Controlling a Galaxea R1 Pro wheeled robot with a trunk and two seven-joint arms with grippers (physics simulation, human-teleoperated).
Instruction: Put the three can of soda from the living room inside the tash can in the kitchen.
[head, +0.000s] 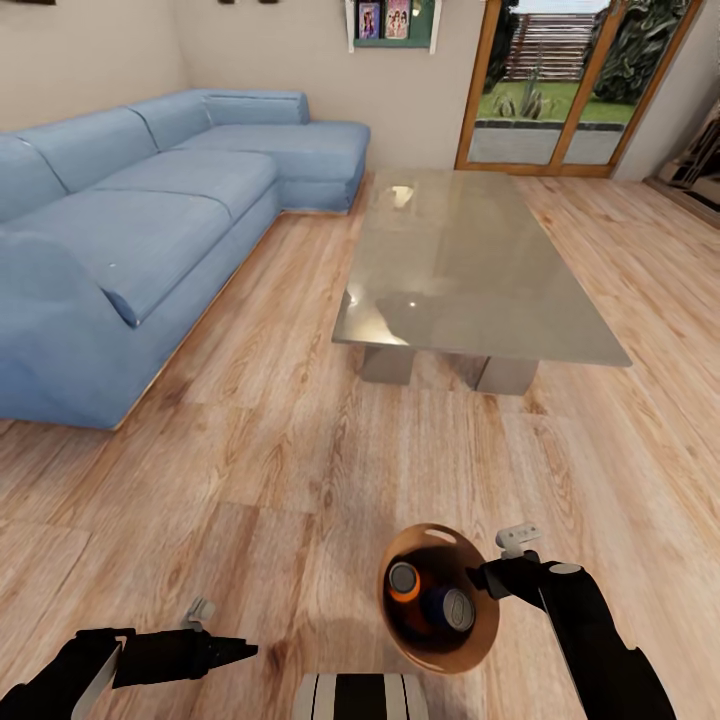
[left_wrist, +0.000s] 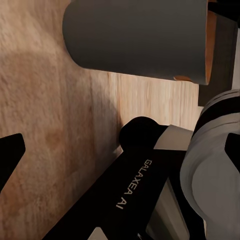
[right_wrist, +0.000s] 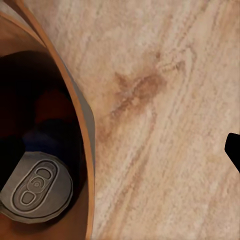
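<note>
Right gripper (head: 497, 570) at the rim of the tash can (head: 395, 620), on the bin's right side; jaws wide open, one finger inside the bin and the other outside over the floor. Left gripper (head: 235, 651) low over the wood floor (head: 260, 470), fingers wide apart with nothing between them; judged open and empty.

Bin standing on the floor in front of the trunk, copper-brown inside facing the head camera. Inside: one orange can (head: 404, 581) and one dark blue can (head: 448, 608), silvery ends up; a grey can top (right_wrist: 36, 186) seen against the inner wall in the right wrist view. Third can not made out; possibly hidden beneath the other two.

Beyond: glass table (head: 470, 270) bare of cans, blue sofa (head: 150, 220) at the left, glass doors (head: 575, 85) at the far wall.

Step in hand, as judged: collection done or nearly so, bin still on the living room floor, not yet gripped. Next move calls for confirming the third can, then gripping the bin and turning the base toward the kitchen with the bin held level so nothing rolls out.
</note>
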